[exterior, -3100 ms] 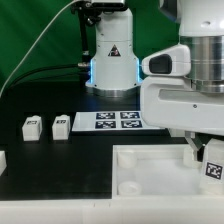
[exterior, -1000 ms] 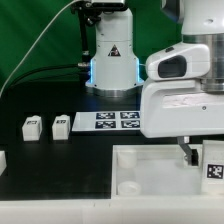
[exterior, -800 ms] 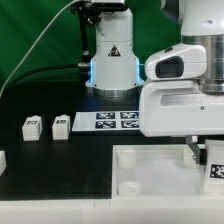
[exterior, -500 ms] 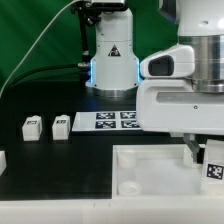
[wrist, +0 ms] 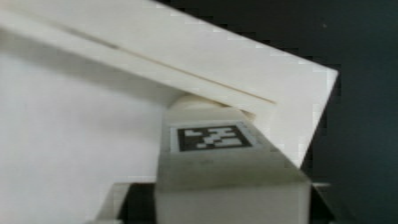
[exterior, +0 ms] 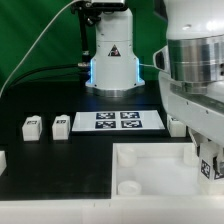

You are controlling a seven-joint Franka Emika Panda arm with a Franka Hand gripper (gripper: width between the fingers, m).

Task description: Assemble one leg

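My gripper (exterior: 208, 160) is shut on a leg (exterior: 211, 166), a small white block with a black-and-white tag, at the right near corner of the large white panel (exterior: 150, 170). In the wrist view the leg (wrist: 217, 150) stands between my jaws (wrist: 217, 197), and its far end meets the round corner socket (wrist: 201, 100) of the panel (wrist: 71, 130). I cannot tell how deep it sits. Two loose legs (exterior: 32, 126) (exterior: 61, 125) lie on the black table on the exterior view's left.
The marker board (exterior: 120, 121) lies behind the panel. A further white piece (exterior: 177, 126) lies at its right end, and another (exterior: 2, 158) at the left edge. The robot base (exterior: 112, 60) stands at the back. An open socket (exterior: 130, 186) shows at the panel's left near corner.
My wrist has turned, so the hand's housing now shows a different side. The leg has stayed at the panel's right corner, still gripped. The loose legs have not moved.
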